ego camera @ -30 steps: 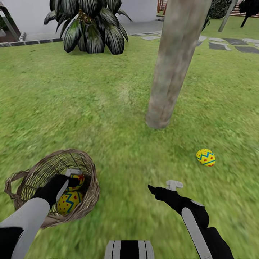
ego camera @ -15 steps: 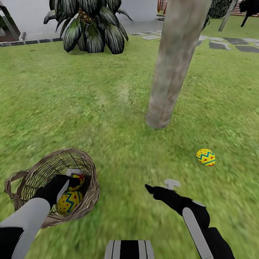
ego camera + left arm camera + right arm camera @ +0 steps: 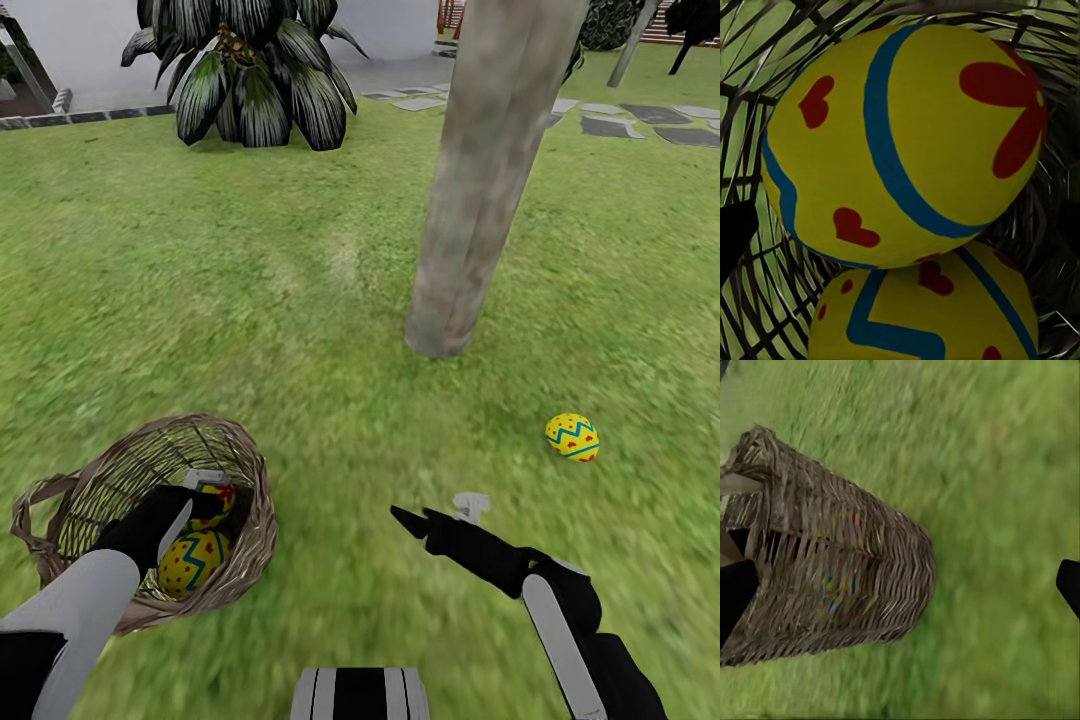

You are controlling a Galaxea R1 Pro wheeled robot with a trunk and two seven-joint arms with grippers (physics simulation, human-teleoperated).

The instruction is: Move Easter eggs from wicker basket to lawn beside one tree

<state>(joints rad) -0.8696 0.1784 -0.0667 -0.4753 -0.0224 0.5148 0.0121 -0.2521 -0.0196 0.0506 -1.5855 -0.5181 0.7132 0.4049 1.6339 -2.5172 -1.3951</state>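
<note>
Eggs two and three wait in the basket

Grass fills most of the head view. I am the robot, and my left gripper [image 3: 205, 497] is reaching down inside the wicker basket [image 3: 250, 540], which stands upright on the lawn [image 3: 250, 280] at about eight o'clock from the middle of that view. Two Easter eggs sit inside it: the upper egg [image 3: 215, 500] right at my fingertips, the lower egg [image 3: 190, 563] touching it from beneath. My left wrist view shows the upper egg [image 3: 907, 142] very close, yellow with a blue band, red hearts and a red flower, resting on the lower egg [image 3: 922, 315] against the woven wall. I cannot tell whether my left fingers have closed on the egg.

My right gripper [image 3: 440, 512] hangs low over bare grass at about five o'clock, its fingers spread and holding nothing. It faces the basket's outer side [image 3: 832, 570].

A third egg [image 3: 572, 437] lies on the lawn at about four o'clock, near the foot of the tree [image 3: 480, 190], whose thick grey-brown trunk rises at one o'clock.

One egg is placed, I judge, and the second pick is in hand. Next I need a firm grip on the upper egg, a lift clear of the rim and handle, then a carry to the grass beside the same trunk.
</note>
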